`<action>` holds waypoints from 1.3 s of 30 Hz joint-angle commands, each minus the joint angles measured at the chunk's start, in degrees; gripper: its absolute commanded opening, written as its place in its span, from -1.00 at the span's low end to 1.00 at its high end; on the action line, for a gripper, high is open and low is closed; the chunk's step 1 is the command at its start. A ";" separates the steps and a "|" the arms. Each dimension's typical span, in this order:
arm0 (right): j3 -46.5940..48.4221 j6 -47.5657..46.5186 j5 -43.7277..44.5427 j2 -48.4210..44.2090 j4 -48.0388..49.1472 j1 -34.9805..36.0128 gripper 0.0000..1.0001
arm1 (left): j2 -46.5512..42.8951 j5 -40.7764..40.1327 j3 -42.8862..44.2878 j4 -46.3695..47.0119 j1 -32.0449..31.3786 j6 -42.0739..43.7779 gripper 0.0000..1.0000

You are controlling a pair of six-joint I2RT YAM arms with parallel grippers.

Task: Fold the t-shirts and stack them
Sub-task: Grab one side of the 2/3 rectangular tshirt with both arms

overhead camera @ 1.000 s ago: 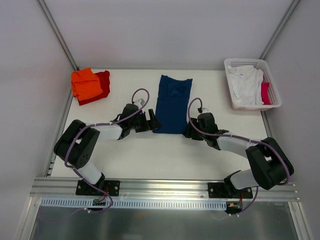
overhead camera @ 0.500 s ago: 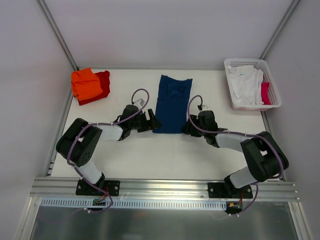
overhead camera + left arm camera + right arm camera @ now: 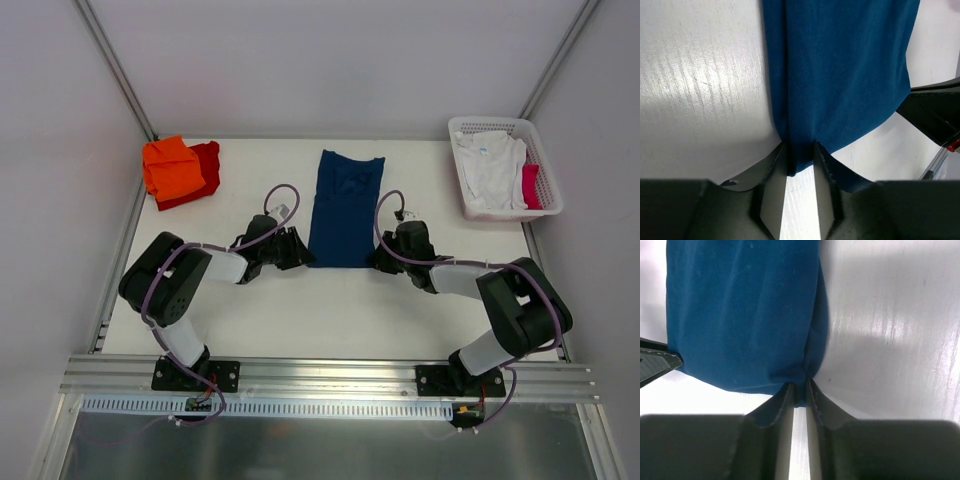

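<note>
- Navy shirt (image 3: 345,208) lies flat mid-desk, folded lengthwise into a long narrow strip. One short end is close to the far edge and the other points at the arms.
- Near-left corner of that strip sits in the left tool (image 3: 800,155). The fingers are narrow, with the blue hem clamped between them, clear in the left wrist view.
- Near-right corner sits in the right tool (image 3: 799,392). The fingers are almost together on a small bunched bit of the hem.
- Both tools are low at the desk (image 3: 330,310), one on each side of the strip's near end, facing each other across it. Each wrist view catches a dark tip of the other tool at its edge.
- The rest of the strip is smooth on the white surface, with a soft fold line along each long side.
- Orange shirt (image 3: 172,165) is folded at the far-left corner, on top of the red shirt (image 3: 207,165). The red one sticks out to the right and along the near side.
- That pile is well apart from the blue strip.
- Basket (image 3: 490,122), white lattice plastic, stands at the far-right corner.
- Inside it are a crumpled white shirt (image 3: 492,165) and a pink cloth (image 3: 531,186) along the right wall.
</note>
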 commanded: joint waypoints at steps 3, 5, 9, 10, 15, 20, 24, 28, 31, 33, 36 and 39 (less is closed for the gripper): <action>-0.28 0.33 -0.66 0.87 -1.11 -0.35 -0.78 | 3.19 -0.16 -2.02 -8.28 -0.16 0.98 -0.65; -0.54 0.60 -0.75 0.79 -0.84 -0.35 -0.89 | 3.19 -0.16 -2.10 -8.28 -0.16 0.98 -0.71; -1.95 1.39 -1.19 0.00 -0.14 -0.35 -0.99 | 2.84 -0.07 -2.37 -8.37 -0.34 0.98 -1.00; -2.30 1.48 -1.19 -0.61 0.12 -0.44 -0.99 | 2.66 -0.07 -2.46 -8.37 -0.43 0.98 -1.00; -4.23 1.83 -1.19 -3.52 0.04 -0.18 -0.99 | 1.35 -0.07 -3.42 -8.28 -1.30 0.89 -1.00; -6.52 2.35 0.30 -9.92 -1.80 1.57 -0.99 | -2.78 -1.47 -4.74 -10.03 -3.85 0.10 -1.00; -8.36 2.88 3.64 -17.30 -6.45 5.09 -1.00 | -7.51 -3.66 -5.01 -13.37 -7.10 -0.86 -1.00; -10.99 4.02 8.38 -25.83 -11.56 9.66 -0.99 | -12.97 -6.92 -5.10 -17.59 -10.96 -2.01 -1.00; -13.02 5.69 10.94 -33.30 -15.86 13.35 -0.99 | -17.98 -8.85 -4.92 -21.19 -13.69 -3.24 -1.00; -13.55 6.40 13.22 -38.90 -19.73 14.67 -0.99 | -21.92 -9.99 -4.74 -22.87 -15.10 -3.85 -1.00; -13.55 6.93 15.59 -43.67 -25.00 16.35 -0.99 | -26.33 -11.58 -3.78 -26.03 -16.16 -4.21 -1.00; -12.15 6.49 16.83 -47.46 -28.35 16.96 -0.99 | -29.41 -12.72 -2.02 -28.84 -16.51 -3.68 -1.00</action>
